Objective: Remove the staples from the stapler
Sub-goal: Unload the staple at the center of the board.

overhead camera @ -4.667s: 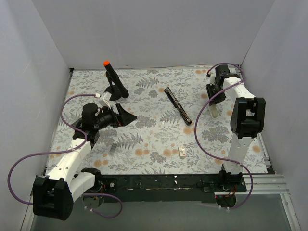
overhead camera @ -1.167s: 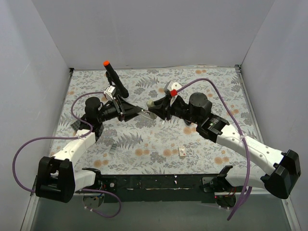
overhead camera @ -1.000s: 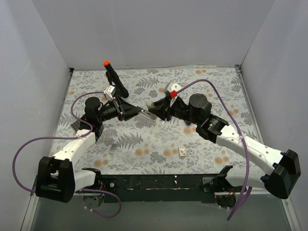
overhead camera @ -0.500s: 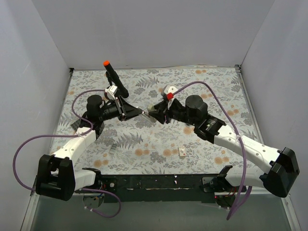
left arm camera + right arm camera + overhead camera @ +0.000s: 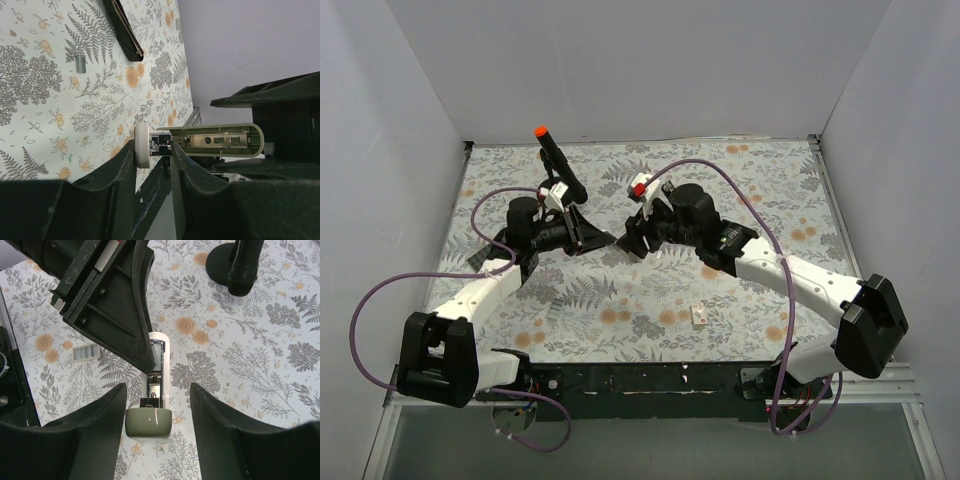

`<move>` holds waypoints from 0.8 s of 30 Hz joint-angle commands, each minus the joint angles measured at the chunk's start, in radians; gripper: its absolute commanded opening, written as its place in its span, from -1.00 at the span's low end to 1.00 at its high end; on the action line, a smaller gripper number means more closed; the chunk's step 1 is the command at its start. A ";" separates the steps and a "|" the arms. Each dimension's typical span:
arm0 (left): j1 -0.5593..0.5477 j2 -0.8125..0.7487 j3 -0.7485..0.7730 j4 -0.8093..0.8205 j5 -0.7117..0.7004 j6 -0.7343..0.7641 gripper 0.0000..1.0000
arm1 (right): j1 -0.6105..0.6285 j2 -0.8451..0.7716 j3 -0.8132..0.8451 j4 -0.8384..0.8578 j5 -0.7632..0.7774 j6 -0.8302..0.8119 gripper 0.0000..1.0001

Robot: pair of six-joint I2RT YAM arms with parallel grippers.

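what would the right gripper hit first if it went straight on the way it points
Most likely the small olive-green bar with silvery metal inside, gripped by the left gripper: its end sits just ahead of the right gripper, though depth is unclear.

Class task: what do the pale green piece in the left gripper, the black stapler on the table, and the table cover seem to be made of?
The pale green piece: probably moulded plastic, smooth and rounded, around a shiny silvery metal channel. The stapler: black with a dull sheen, plastic or painted metal, hard to tell. The table cover: matte printed fabric or paper, with ferns and flowers.
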 commanded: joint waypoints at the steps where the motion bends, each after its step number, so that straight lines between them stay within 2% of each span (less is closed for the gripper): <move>1: -0.003 -0.013 0.055 -0.049 -0.019 0.073 -1.00 | 0.003 0.000 0.070 0.000 0.017 -0.012 0.14; 2: -0.003 -0.013 0.056 -0.051 -0.024 0.074 -1.00 | 0.003 0.000 0.067 -0.002 0.017 -0.014 -0.04; 5: -0.003 -0.021 0.055 -0.069 -0.050 0.065 -1.00 | 0.003 -0.018 0.043 -0.010 0.040 -0.015 -0.34; 8: 0.006 -0.021 0.058 -0.088 -0.065 0.045 -1.00 | 0.003 -0.056 -0.003 -0.025 0.107 -0.021 -0.42; 15: 0.034 -0.035 0.087 -0.094 -0.047 -0.018 -1.00 | -0.012 -0.157 -0.151 -0.092 0.204 -0.018 -0.44; 24: 0.040 -0.065 0.102 -0.040 -0.001 -0.110 -1.00 | -0.026 -0.251 -0.341 -0.056 0.178 0.055 -0.39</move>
